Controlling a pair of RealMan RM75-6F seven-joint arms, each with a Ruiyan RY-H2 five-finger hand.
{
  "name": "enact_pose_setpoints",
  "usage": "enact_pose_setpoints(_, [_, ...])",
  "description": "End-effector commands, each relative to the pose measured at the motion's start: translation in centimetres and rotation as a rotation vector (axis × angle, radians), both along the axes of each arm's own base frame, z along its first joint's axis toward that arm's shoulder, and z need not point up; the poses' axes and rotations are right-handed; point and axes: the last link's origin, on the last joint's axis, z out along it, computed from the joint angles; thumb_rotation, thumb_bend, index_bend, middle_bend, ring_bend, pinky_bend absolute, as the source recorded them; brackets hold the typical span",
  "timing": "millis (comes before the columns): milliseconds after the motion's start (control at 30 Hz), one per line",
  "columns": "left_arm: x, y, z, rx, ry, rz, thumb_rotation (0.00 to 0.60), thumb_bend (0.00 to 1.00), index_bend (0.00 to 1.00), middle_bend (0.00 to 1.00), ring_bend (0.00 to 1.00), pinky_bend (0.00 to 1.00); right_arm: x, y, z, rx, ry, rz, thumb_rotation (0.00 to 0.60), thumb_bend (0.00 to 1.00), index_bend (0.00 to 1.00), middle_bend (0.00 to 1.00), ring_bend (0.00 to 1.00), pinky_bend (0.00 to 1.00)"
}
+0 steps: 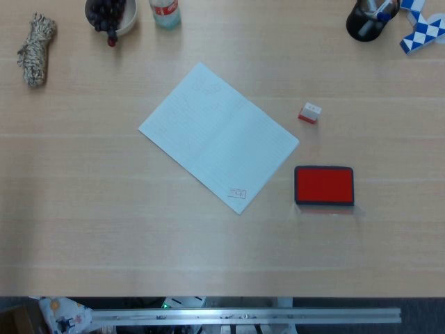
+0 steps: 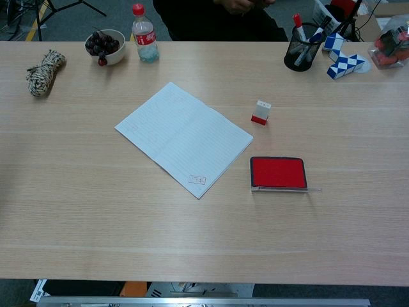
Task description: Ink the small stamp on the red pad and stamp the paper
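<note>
The small stamp (image 1: 309,112) (image 2: 261,111), white with a red base, stands upright on the table, just right of the paper. The sheet of paper (image 1: 217,135) (image 2: 183,136) lies flat and turned at an angle in the middle, with a small printed box near its lower corner. The red ink pad (image 1: 324,185) (image 2: 277,173) lies open in its dark frame, below the stamp and to the right of the paper. Neither hand shows in the head view or the chest view.
Along the far edge stand a rope bundle (image 2: 43,72), a bowl of dark grapes (image 2: 105,45), a plastic bottle (image 2: 144,33), a black pen cup (image 2: 301,47) and a blue-and-white twisty toy (image 2: 344,61). A person sits behind the table.
</note>
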Motion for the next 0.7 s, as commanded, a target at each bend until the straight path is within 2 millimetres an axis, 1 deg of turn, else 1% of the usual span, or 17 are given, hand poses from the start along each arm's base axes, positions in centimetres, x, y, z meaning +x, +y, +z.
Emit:
enact_pose_setpoints(33, [0.0, 0.0, -0.1, -0.004, 0.003, 0.004, 0.6, 0.19, 0.12, 0.12, 0.19, 0.17, 0.1, -0.1, -0.1, 0.011, -0.001, -0.003, 0.6, 0.26, 0.38, 0.43, 0.33, 0.3])
enact_pose_setpoints(367, [-0.1, -0.1, 0.0, -0.004, -0.001, 0.006, 0.6, 0.19, 0.12, 0.12, 0.19, 0.17, 1.5, -1.0, -0.5, 0.075, -0.072, -0.002, 0.6, 0.26, 0.38, 0.43, 0.33, 0.3])
enact_pose_setpoints(467, [-0.1, -0.1, 0.0, -0.006, -0.003, 0.006, 0.6, 0.19, 0.12, 0.12, 0.19, 0.17, 2.5, -2.2, -0.7, 0.118, -0.117, -0.006, 0.6, 0.26, 0.38, 0.43, 0.33, 0.3])
enact_pose_setpoints(567, [-0.1, 0.0, -0.1, -0.007, -0.006, 0.002, 0.6, 0.19, 0.12, 0.12, 0.19, 0.17, 3.7, -3.7, -1.2, 0.152, -0.099, 0.019, 0.6, 0.26, 0.38, 0.43, 0.33, 0.3])
enact_pose_setpoints(700, [0.0, 0.1, -0.2, -0.013, -0.011, -0.004, 0.6, 0.19, 0.12, 0.12, 0.19, 0.17, 5.5, -6.0, -2.6, 0.195, -0.102, 0.046, 0.6, 0.26, 0.38, 0.43, 0.33, 0.3])
